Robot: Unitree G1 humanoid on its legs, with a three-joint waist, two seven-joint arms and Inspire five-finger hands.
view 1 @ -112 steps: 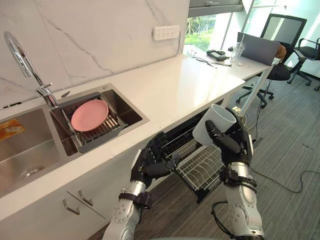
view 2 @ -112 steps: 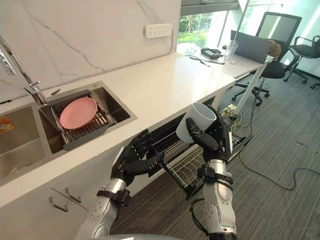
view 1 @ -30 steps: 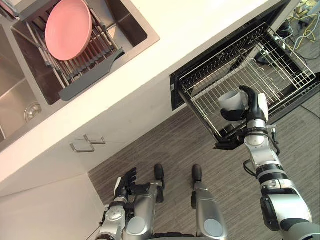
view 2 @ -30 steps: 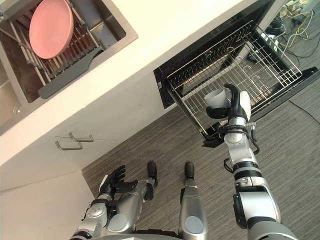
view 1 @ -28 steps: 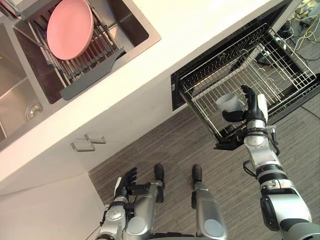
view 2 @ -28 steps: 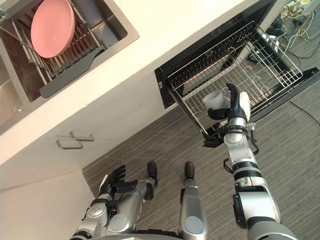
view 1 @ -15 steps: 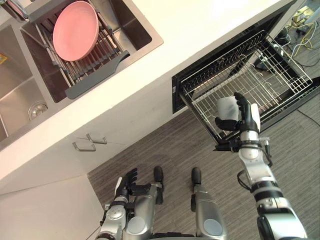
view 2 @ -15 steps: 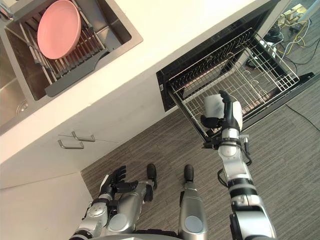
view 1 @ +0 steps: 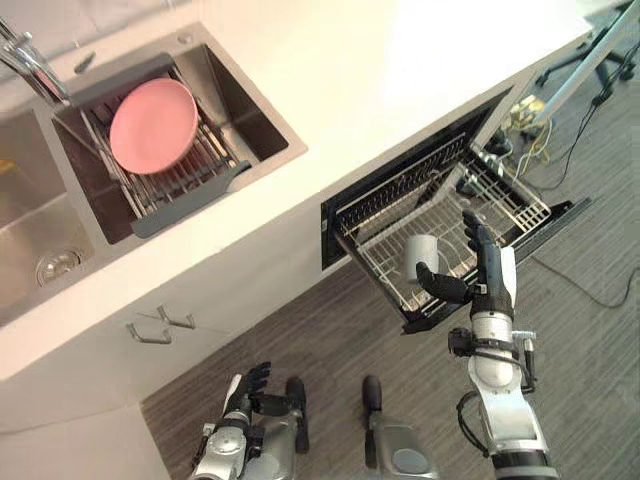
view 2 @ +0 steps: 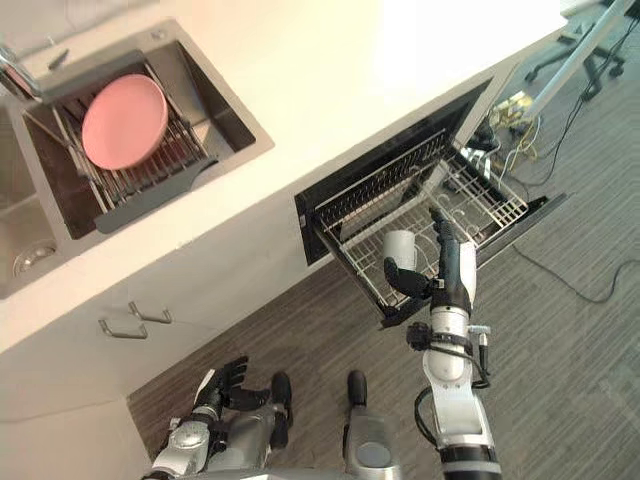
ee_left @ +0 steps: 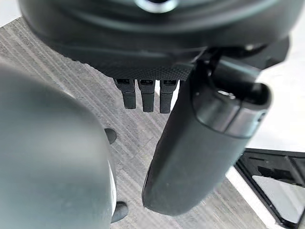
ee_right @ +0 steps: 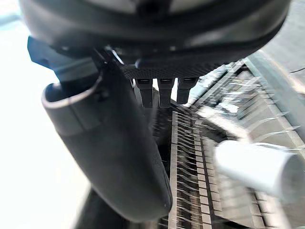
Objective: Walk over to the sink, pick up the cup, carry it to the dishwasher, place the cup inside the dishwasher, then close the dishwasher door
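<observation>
The white cup (view 1: pixel 420 254) lies on its side in the pulled-out wire rack (view 1: pixel 497 205) of the dishwasher, near the rack's front. My right hand (view 1: pixel 485 280) hovers just in front of it, open, fingers straight and thumb pointing toward the cup. In the right wrist view the cup (ee_right: pixel 257 167) rests on the rack wires, apart from the thumb (ee_right: pixel 119 157). The dishwasher's black front panel is pulled out with the rack. My left hand (view 1: pixel 247 384) is down low by my side, open; its thumb (ee_left: pixel 200 143) holds nothing.
A pink plate (view 1: pixel 153 125) stands in the drying rack in the sink (view 1: pixel 262 135), with the faucet (view 1: pixel 30 62) behind it. The white counter (view 1: pixel 400 70) overhangs the dishwasher. Cabinet handles (view 1: pixel 160 325) are at left. Cables (view 1: pixel 600 290) trail on the floor at right.
The camera has swung, shifting the whole scene. My right hand, curled round the cup before, has straightened and let go; the cup now lies in the rack.
</observation>
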